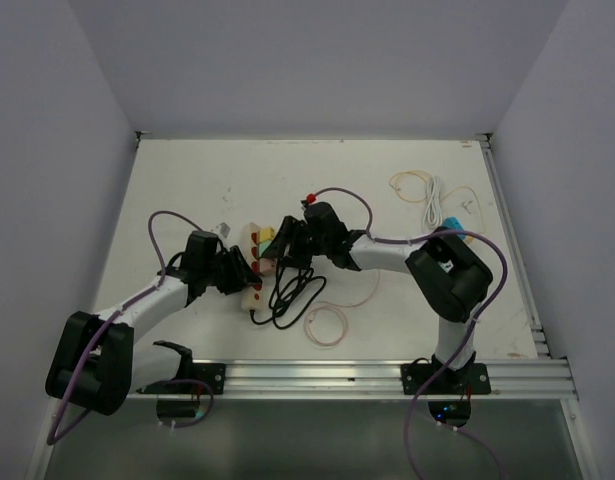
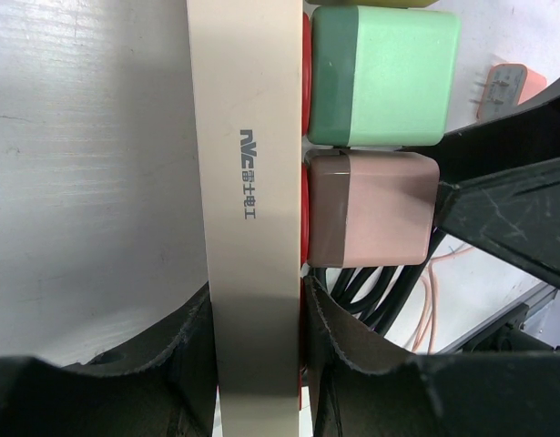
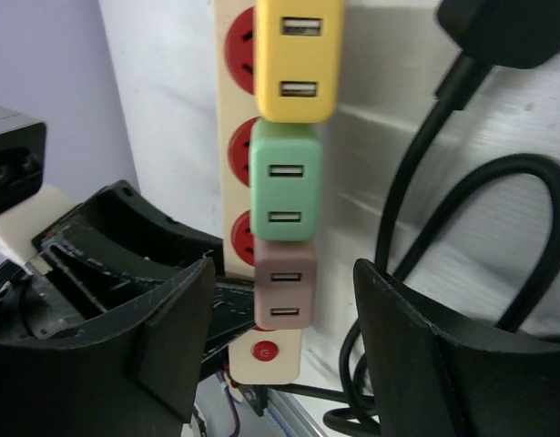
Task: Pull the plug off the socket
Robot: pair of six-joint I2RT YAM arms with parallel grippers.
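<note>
A cream power strip [image 2: 248,182] with red sockets lies left of the table's middle [image 1: 253,262]. Plugged into it in a row are a yellow plug [image 3: 298,59], a green plug [image 3: 284,191] and a pinkish-brown plug [image 3: 281,282]. My left gripper [image 2: 257,364] is shut on the strip's switch end, one finger on each long side. Above the pinkish-brown plug my right gripper [image 3: 284,337] stands open, its fingers [image 3: 425,364] on either side of the plug and apart from it.
A black cable [image 1: 292,295] lies coiled just to the right of the strip. A beige wire loop [image 1: 325,325] sits nearer the front rail [image 1: 387,375]. A white cable [image 1: 432,205] and a blue object [image 1: 455,225] lie at the back right. A loose orange plug [image 2: 507,86] lies beyond the strip.
</note>
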